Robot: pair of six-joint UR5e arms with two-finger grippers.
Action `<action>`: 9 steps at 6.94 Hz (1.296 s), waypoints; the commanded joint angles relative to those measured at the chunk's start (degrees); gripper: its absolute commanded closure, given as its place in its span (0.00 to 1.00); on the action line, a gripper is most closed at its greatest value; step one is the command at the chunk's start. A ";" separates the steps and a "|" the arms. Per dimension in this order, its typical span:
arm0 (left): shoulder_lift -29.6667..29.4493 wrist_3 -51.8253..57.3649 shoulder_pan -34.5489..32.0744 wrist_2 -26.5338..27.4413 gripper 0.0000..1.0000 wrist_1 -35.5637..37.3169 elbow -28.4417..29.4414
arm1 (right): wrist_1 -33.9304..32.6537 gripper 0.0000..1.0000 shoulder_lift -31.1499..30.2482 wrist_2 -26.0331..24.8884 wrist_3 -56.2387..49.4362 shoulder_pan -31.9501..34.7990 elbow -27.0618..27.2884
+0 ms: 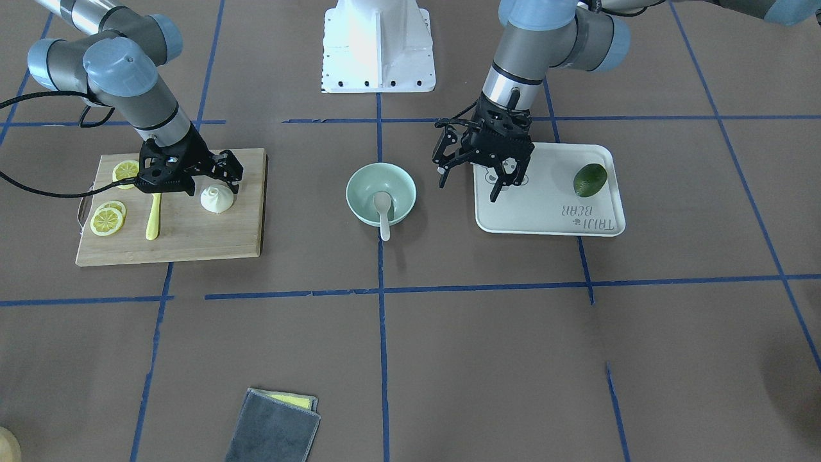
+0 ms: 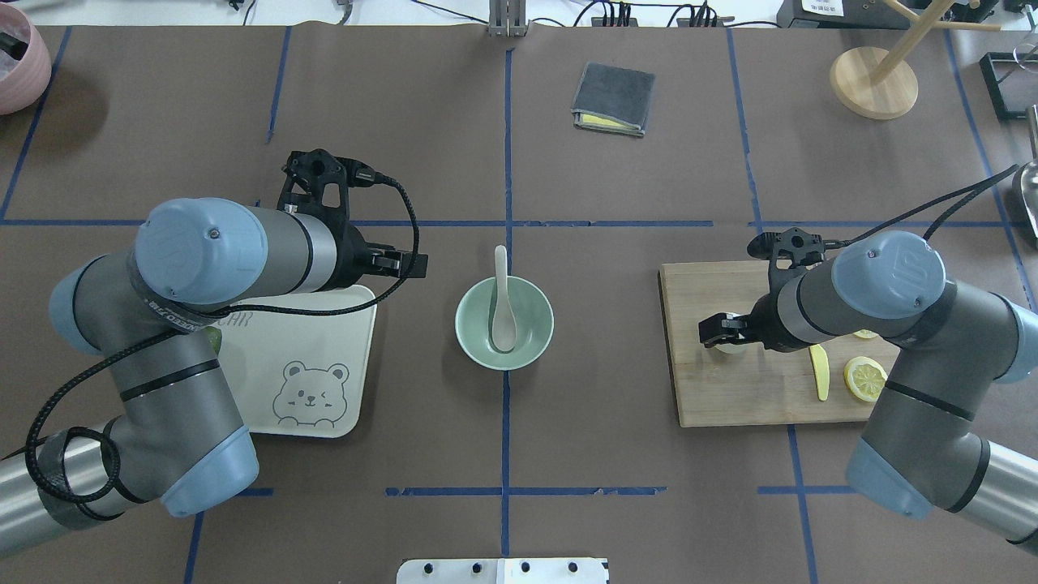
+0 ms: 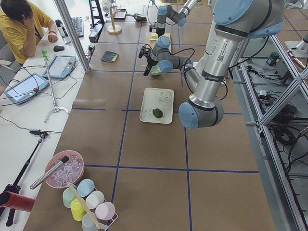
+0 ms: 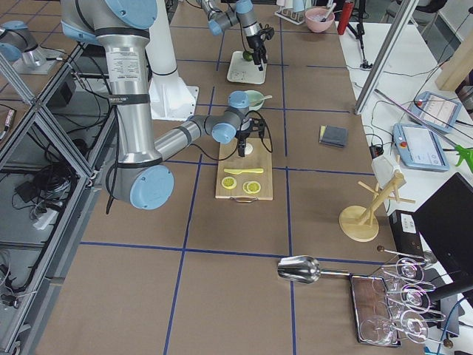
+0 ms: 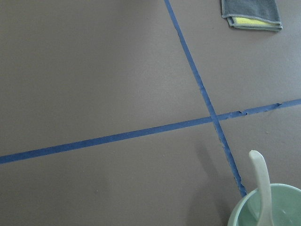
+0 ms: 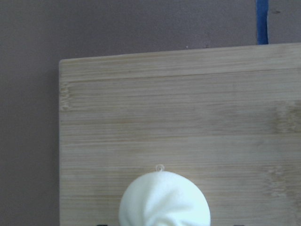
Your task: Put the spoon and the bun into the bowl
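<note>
The off-white spoon [image 1: 383, 212] lies in the mint-green bowl [image 1: 362, 186] at the table's middle, with its scoop inside and its handle over the rim. They also show in the overhead view, spoon [image 2: 503, 300] and bowl [image 2: 466, 324]. The cream-white bun [image 1: 217, 199] sits on the wooden cutting board [image 1: 205, 237]. My right gripper [image 1: 217, 186] is open and low over the bun, a finger on each side. The right wrist view shows the bun [image 6: 164, 200] untouched between them. My left gripper [image 1: 468, 187] is open and empty, between the bowl and the tray.
A white bear-print tray [image 1: 545, 205] holds a dark green avocado [image 1: 590, 179]. Lemon slices [image 1: 108, 218] and a yellow knife [image 1: 153, 217] lie on the board beside the bun. A grey cloth [image 2: 614, 97] lies on the operators' side. The robot base [image 1: 378, 45] stands behind the bowl.
</note>
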 commanded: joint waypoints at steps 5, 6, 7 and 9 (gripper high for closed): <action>0.50 0.00 0.00 0.15 0.02 0.00 -0.15 | -2.35 0.25 1.65 -3.01 -0.56 -0.04 -0.11; 0.50 0.00 0.00 0.15 0.02 -0.09 -0.15 | -2.26 0.25 1.65 -3.01 -0.56 -0.04 -0.11; 0.50 0.09 0.00 0.15 0.02 -0.09 -0.06 | -2.35 0.25 1.65 -3.01 -0.56 -0.04 -0.11; 0.50 0.09 0.00 0.24 0.02 -0.09 -0.15 | -2.35 0.25 1.65 -3.01 -0.56 -0.13 -0.37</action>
